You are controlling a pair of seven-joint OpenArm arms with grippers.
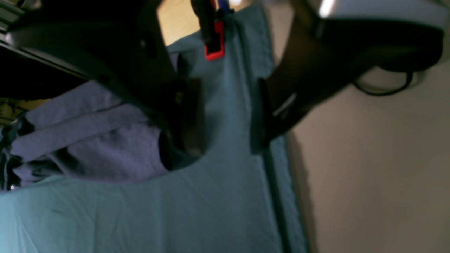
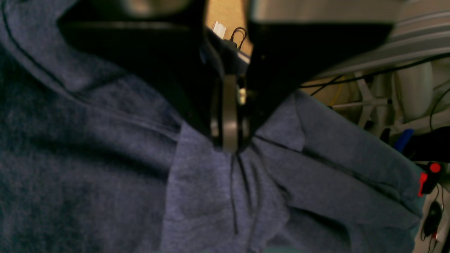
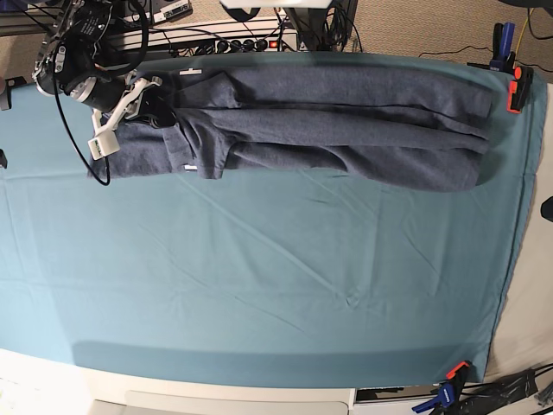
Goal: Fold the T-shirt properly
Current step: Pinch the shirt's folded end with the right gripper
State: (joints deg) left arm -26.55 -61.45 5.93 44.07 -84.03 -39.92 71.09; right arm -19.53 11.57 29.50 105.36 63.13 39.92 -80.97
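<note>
One T-shirt (image 2: 105, 158) fold — inside right claw (image 2: 230, 140)

One T-shirt (image 3: 346, 121) lies on one teal table cloth (image 3: 259, 285). Two clamps grip the cloth's edge in the base view — one red-and-black clamp (image 3: 517, 88) at the top right corner, one orange-and-blue clamp (image 3: 448, 391) at the bottom right. Two grippers show — the left gripper (image 1: 225, 116) and the right gripper (image 2: 230, 144).

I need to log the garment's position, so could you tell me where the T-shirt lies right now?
In the base view the T-shirt lies stretched along the far edge of the teal table cloth, its left end pinched in the shut right gripper.
</note>
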